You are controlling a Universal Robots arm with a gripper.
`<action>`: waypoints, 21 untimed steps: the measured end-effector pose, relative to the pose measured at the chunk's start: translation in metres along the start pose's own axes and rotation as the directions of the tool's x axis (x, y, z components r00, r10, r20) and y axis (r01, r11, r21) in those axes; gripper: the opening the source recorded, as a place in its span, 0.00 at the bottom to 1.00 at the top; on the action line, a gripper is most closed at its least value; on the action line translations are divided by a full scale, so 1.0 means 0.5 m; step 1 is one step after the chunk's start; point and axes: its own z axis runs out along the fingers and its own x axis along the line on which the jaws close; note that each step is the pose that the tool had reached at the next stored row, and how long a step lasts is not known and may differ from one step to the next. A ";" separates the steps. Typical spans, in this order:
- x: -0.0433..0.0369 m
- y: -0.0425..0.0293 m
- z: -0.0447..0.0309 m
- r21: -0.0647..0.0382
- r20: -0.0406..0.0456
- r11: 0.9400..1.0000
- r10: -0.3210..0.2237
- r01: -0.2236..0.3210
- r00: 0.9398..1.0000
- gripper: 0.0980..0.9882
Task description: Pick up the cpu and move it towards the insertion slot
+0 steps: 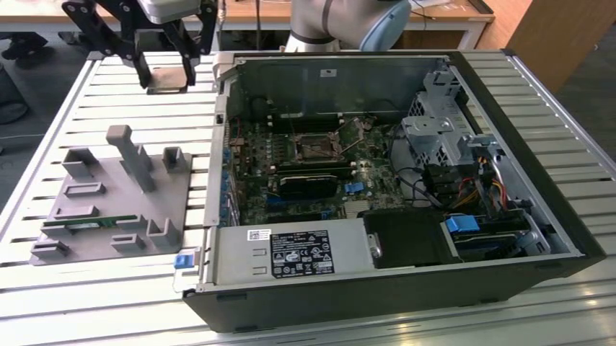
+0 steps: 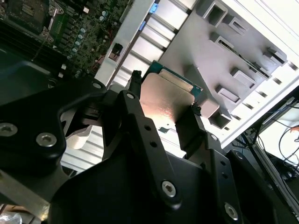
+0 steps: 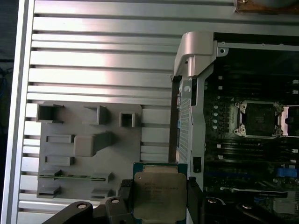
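- The cpu [image 3: 158, 196] is held off the worktop [image 1: 144, 108], pinched by two opposite edges between the black fingers [image 3: 125, 193] of the gripper [image 3: 158, 198]; in the second wrist view its silver face [image 2: 166, 105] shows between the two finger tips.
- It is square, so it has no long axis. In the first wrist view its flat metal top faces the camera, and its edges run in line with the worktop's slats and the case wall.
- In the exterior view the gripper [image 1: 166, 76] hangs over the slatted worktop near its far edge, outside the computer case [image 1: 385, 180], just beside the case's wall on the exterior view's left.
- The slot [image 3: 258, 119] lies inside the case on the motherboard [image 1: 298, 173], its dark centre open within a silvery frame. It is well apart from the cpu, with the upright case wall [image 3: 191, 93] between them.
- The slats around the gripper are bare.
- A grey holder block [image 1: 106, 194] with raised posts and pockets rests on the worktop beside the case, nearer the front edge than the gripper; a thin green memory stick [image 3: 70, 176] lies in one of its grooves.
- Inside the case, a black block [image 1: 308, 184] sits next to the slot, and drive cages and cables [image 1: 462, 180] crowd the side on the exterior view's right.
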 end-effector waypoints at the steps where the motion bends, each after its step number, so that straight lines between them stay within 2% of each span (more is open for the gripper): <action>1: -0.002 0.001 0.000 0.000 0.000 1.000 0.000 0.000 1.000 0.50; 9: -0.018 0.008 0.000 0.000 0.000 1.000 0.000 0.000 1.000 0.50; 21: -0.040 0.028 0.000 0.000 0.000 1.000 0.000 0.000 1.000 0.50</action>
